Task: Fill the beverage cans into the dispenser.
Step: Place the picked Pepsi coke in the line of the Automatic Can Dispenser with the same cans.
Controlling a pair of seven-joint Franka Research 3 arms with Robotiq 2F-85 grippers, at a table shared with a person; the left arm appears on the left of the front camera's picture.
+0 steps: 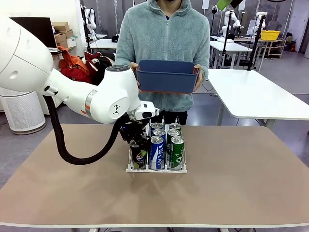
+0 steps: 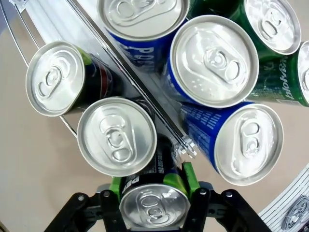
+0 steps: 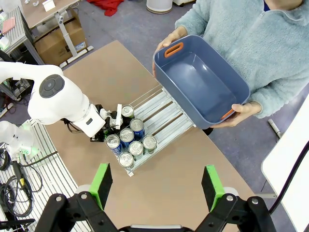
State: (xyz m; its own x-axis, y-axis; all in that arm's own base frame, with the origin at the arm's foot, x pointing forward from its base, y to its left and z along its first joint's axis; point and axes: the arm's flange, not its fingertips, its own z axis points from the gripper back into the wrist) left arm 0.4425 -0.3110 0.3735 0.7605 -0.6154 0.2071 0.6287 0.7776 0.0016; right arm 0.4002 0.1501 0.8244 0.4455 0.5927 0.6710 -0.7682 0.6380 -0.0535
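Observation:
The white dispenser (image 1: 157, 169) stands mid-table with upright beverage cans in its lanes: blue ones (image 1: 157, 152) in the middle, green ones (image 1: 176, 152) on the right. My left gripper (image 1: 136, 141) hangs over the left lane, shut on a black can (image 2: 153, 205) that it holds upright between its green pads (image 2: 189, 179). Two more black cans (image 2: 116, 135) stand just ahead in that lane, beside blue cans (image 2: 215, 60) and green cans (image 2: 273, 24). My right gripper (image 3: 157, 186) is open and empty, high above the table and the dispenser (image 3: 164, 113).
Across the table a person holds an empty dark blue bin (image 1: 166, 75) with both hands, about level, beyond the far end of the dispenser. The left arm's black cable (image 1: 63, 140) loops over the table's left part.

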